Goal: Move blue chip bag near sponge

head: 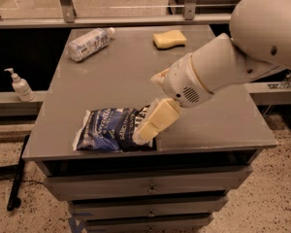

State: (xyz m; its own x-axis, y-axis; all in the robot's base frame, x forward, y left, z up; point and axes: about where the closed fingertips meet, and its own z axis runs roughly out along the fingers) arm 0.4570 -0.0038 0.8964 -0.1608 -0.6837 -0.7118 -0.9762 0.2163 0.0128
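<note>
The blue chip bag (109,130) lies flat near the front edge of the grey table (131,72), left of centre. The yellow sponge (169,39) sits at the table's far side, right of centre. My pale yellow gripper (153,125) reaches down from the white arm at the right. It is over the right end of the bag and hides that end.
A clear plastic water bottle (88,43) lies on its side at the table's far left. A soap dispenser (20,85) stands on a ledge left of the table. A rail runs behind the table. Drawers sit below the table's front edge.
</note>
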